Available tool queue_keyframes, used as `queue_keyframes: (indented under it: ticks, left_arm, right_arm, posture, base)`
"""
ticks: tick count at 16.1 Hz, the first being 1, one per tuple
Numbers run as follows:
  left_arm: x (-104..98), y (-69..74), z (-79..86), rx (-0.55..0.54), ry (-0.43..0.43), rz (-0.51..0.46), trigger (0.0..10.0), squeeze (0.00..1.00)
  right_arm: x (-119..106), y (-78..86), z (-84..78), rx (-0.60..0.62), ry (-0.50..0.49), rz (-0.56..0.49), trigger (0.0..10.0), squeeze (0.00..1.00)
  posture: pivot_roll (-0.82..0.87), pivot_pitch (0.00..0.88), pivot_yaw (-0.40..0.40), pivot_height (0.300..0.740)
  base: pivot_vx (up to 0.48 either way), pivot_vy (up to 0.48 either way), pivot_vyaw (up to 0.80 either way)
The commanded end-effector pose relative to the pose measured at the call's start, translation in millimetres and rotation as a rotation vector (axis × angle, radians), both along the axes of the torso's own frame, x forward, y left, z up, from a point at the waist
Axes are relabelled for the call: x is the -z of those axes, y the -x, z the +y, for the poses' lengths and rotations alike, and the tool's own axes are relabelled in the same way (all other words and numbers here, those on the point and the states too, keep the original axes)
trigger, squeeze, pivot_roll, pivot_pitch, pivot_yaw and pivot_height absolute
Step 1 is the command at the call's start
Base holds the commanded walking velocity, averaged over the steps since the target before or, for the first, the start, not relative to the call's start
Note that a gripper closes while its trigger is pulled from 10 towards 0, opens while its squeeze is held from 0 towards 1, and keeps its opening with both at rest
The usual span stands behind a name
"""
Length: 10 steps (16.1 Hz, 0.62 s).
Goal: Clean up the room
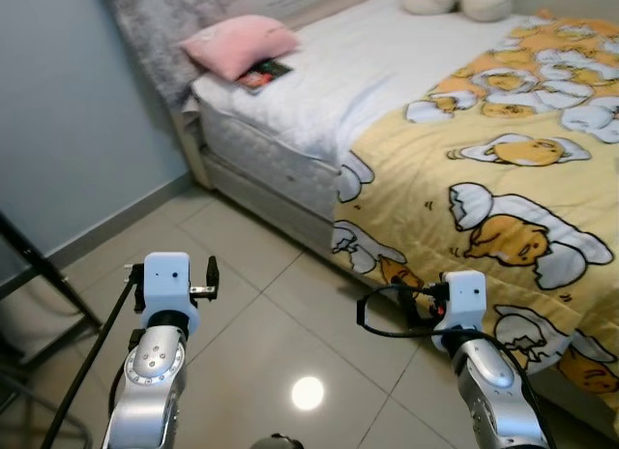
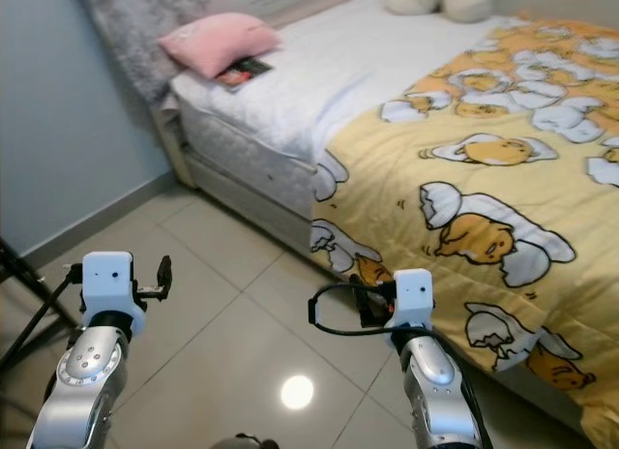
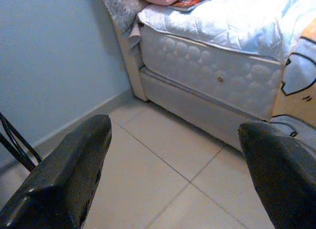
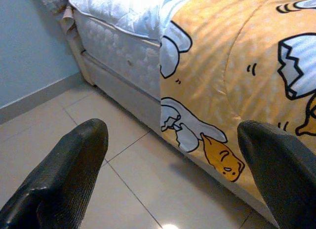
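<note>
Pink pillow (image 1: pixel 239 44) and magazine (image 1: pixel 264 75) on bed (image 1: pixel 290 168), black stand (image 1: pixel 44 265) by wall

A home bedroom: a bed (image 1: pixel 290 159) with a yellow cartoon blanket (image 1: pixel 503 178), a pink pillow (image 1: pixel 237 44) at far left, pale tiled floor (image 1: pixel 251 314) near.

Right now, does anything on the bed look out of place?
A magazine lies askew on the white sheet, partly tucked under the pink pillow. The yellow blanket leaves the head end of the bed uncovered.
</note>
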State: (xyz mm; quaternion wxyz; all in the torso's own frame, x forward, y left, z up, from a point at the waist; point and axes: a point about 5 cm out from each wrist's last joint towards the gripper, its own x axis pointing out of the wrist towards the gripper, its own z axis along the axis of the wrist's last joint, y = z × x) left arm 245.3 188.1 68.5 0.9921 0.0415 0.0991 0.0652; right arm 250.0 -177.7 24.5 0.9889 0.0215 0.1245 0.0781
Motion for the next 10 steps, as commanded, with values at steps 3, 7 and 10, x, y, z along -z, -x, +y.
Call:
queue_keyframes:
  ticks: [3, 7, 10]
  left_arm:
    - [-4, -5.0, 2.3, -0.017, 0.045, -0.020, 10.0, 0.00]
    - [-8, -11.4, -1.0, -0.015, 0.021, -0.049, 10.0, 0.00]
    - [-7, -16.4, -1.5, -0.060, 0.047, -0.030, 10.0, 0.00]
  right_arm:
    - [-7, -10.3, 4.8, -0.013, -0.016, -0.025, 10.0, 0.00]
    - [-7, -12.8, 5.4, -0.033, -0.010, -0.022, 10.0, 0.00]
    - [-4, -13.2, 6.3, -0.056, -0.021, -0.003, 10.0, 0.00]
  posture:
    - [-0.04, 0.000, 0.048, 0.736]
    - [-0.04, 0.000, 0.047, 0.736]
    - [-0.04, 0.000, 0.046, 0.736]
  base:
    - [-0.343, 0.231, 0.73]
    - [-0.129, 0.203, 0.71]
    - [0.000, -0.249, 0.68]
